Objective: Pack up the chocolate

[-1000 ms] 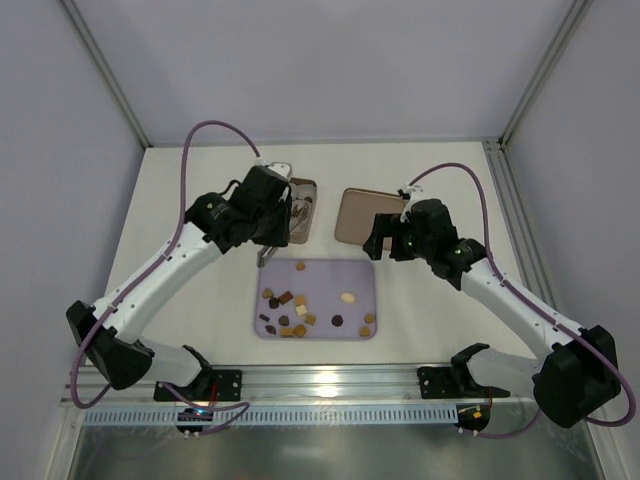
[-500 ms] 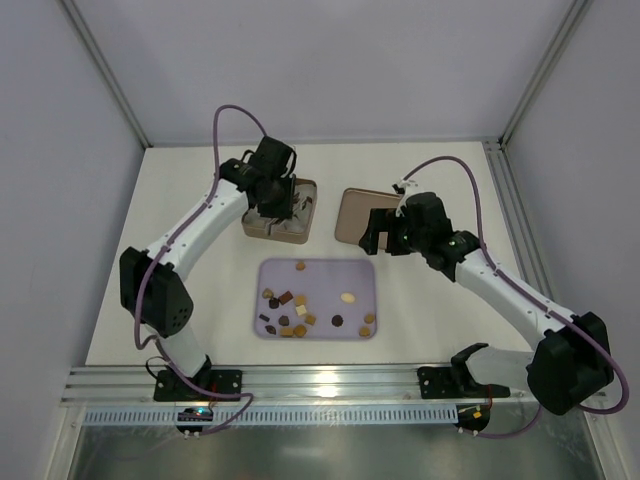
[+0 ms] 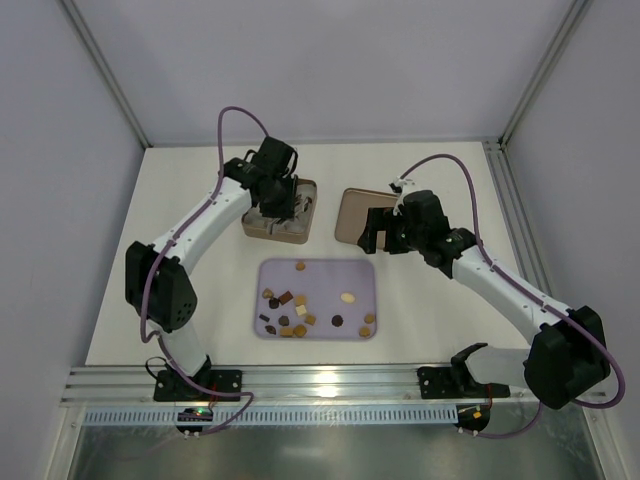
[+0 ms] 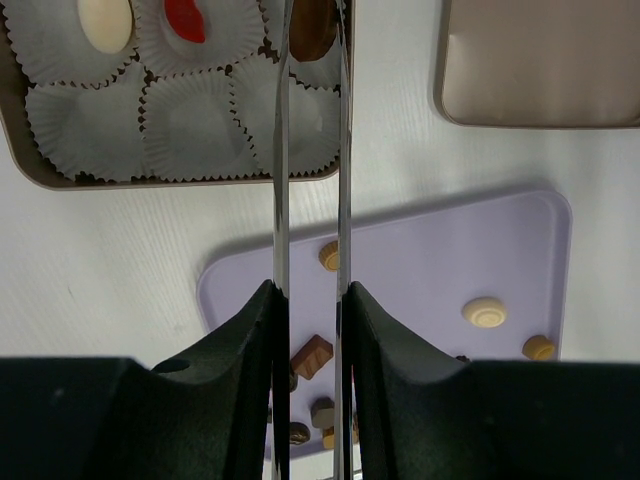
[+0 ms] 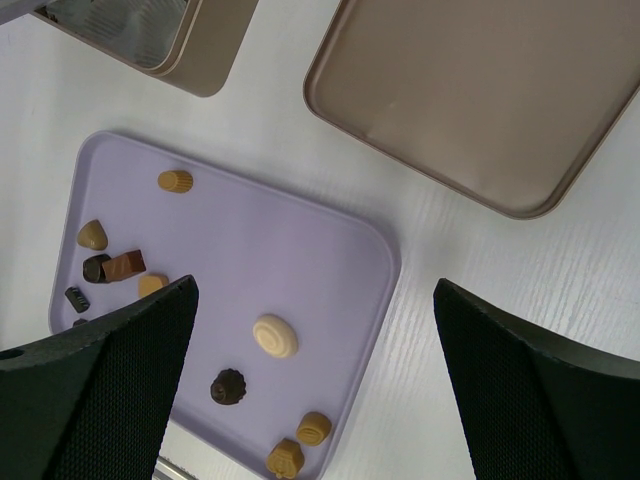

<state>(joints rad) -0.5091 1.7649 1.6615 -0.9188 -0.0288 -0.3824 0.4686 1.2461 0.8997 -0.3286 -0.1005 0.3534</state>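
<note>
Brown chocolate (image 4: 312, 30) clamped in left claw (image 4: 312, 8) above tin (image 4: 180, 184); lower fully into empty paper cup (image 4: 195, 130) before releasing. Right claw (image 5: 315, 290) spread apart, empty.

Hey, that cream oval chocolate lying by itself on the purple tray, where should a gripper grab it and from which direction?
Take the cream oval chocolate across its short width, pinching its two long sides, coming straight down from above. It lies flat and low on the purple tray, so a side approach would probably fail, and bare tray surrounds it, leaving room on both sides.
</note>
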